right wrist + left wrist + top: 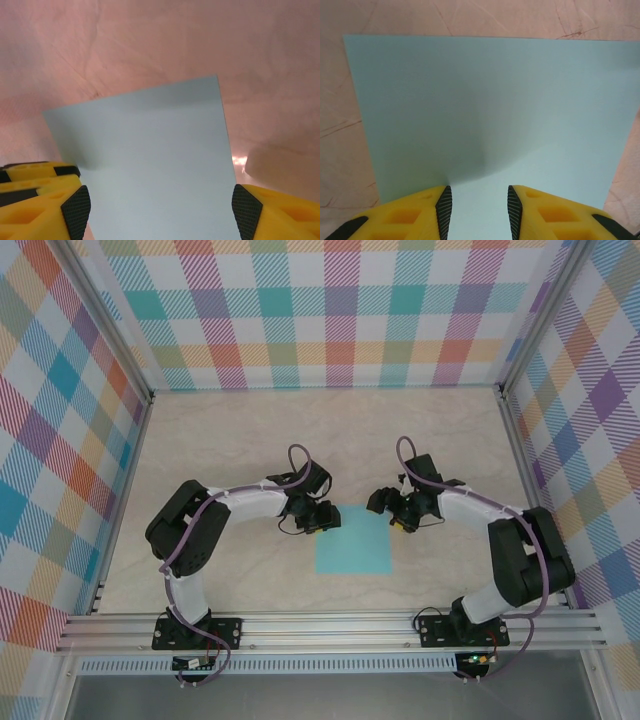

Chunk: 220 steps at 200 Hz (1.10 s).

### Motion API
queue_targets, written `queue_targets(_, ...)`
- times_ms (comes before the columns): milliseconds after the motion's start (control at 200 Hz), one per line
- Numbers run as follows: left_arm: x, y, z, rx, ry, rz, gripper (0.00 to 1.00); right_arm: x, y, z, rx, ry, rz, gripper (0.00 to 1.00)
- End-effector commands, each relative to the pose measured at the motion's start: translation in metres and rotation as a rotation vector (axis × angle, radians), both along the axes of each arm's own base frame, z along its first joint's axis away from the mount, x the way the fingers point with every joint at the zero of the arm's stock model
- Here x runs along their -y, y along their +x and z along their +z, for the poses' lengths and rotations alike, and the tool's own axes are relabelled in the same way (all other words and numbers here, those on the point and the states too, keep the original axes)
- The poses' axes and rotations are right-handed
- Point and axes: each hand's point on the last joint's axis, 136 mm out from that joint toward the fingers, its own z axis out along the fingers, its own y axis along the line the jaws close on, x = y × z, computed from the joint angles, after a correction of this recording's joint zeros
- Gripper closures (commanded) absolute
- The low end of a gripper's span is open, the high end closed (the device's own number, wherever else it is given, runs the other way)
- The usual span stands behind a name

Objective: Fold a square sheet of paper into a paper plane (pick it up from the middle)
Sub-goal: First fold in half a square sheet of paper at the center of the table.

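Observation:
The square sheet of paper (354, 540) lies turquoise and unfolded on the table between the two arms. My left gripper (323, 517) is down at the sheet's left edge, near its far corner. In the left wrist view its jaws (480, 212) stand partly open, pads pressing on the sheet (490, 95). The paper lies flat between them. My right gripper (396, 517) hovers at the sheet's far right corner. Its jaws (160, 210) are wide open, straddling the sheet (150, 150) without gripping it.
The pale marbled tabletop (250, 430) is walled by plaid panels on three sides. An aluminium rail (330, 625) carrying both arm bases runs along the near edge. A bright reflection (239, 161) shows on the table right of the sheet.

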Motion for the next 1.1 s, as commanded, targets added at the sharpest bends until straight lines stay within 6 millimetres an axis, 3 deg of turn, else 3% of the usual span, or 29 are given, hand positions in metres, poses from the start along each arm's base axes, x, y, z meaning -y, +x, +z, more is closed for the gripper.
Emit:
queue_targets(0,-0.003,-0.004,-0.012,-0.012,0.058,-0.011,0.63,-0.001,0.018,0.005,0.046,0.010,0.044,0.23)
queue_targets(240,-0.002,-0.005,-0.014,-0.018,0.058,-0.019,0.63,-0.004,0.022,-0.007,0.033,0.021,0.075,0.24)
queue_targets(665,0.001,-0.007,-0.018,-0.030,0.063,-0.033,0.63,-0.004,-0.009,-0.033,-0.061,0.056,0.086,0.25)
queue_targets(1095,0.004,-0.013,-0.026,-0.045,0.080,-0.044,0.63,-0.031,-0.025,-0.006,-0.016,0.213,0.158,0.28)
